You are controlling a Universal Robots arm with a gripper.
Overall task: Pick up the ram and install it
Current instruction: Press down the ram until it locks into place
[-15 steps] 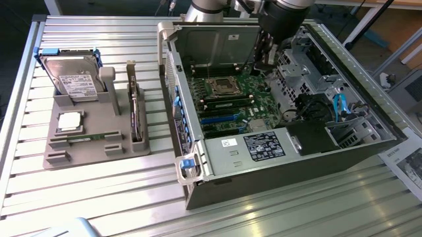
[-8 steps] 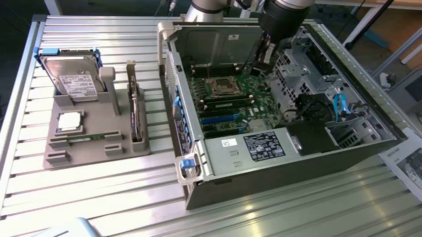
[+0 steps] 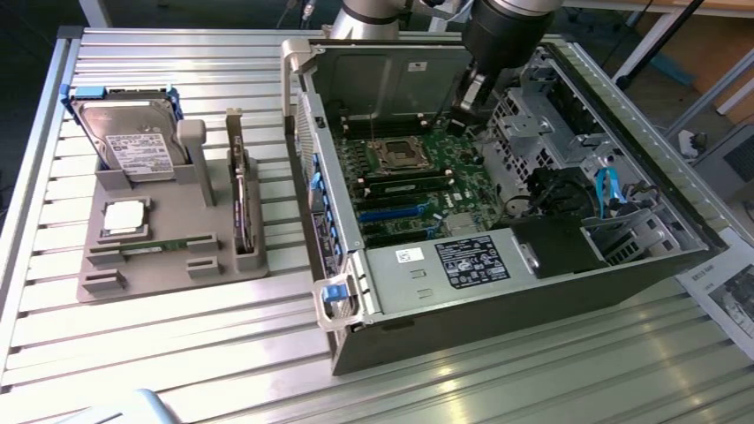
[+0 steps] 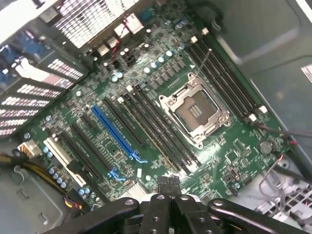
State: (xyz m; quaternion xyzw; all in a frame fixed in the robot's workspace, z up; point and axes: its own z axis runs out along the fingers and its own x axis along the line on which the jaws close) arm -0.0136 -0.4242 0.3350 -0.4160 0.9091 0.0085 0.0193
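Note:
The ram (image 3: 155,245) is a thin green stick lying in a slot near the front of the grey fixture (image 3: 177,274), at the exterior view's left. My gripper (image 3: 467,113) hangs inside the open computer case (image 3: 518,309), far from the ram, above the green motherboard (image 3: 412,190). In the wrist view its black fingertips (image 4: 161,184) are pressed together with nothing between them, so the gripper (image 4: 168,183) is shut and empty. Long black memory slots (image 4: 161,134) run beside the empty silver processor socket (image 4: 197,109).
The fixture also holds a hard drive (image 3: 132,141), a square silver processor chip (image 3: 125,218) and an upright dark expansion card (image 3: 242,208). Case walls, a drive cage (image 3: 542,132) and blue cables (image 3: 608,190) crowd the motherboard. A blue expansion slot (image 4: 114,131) lies beside the memory slots.

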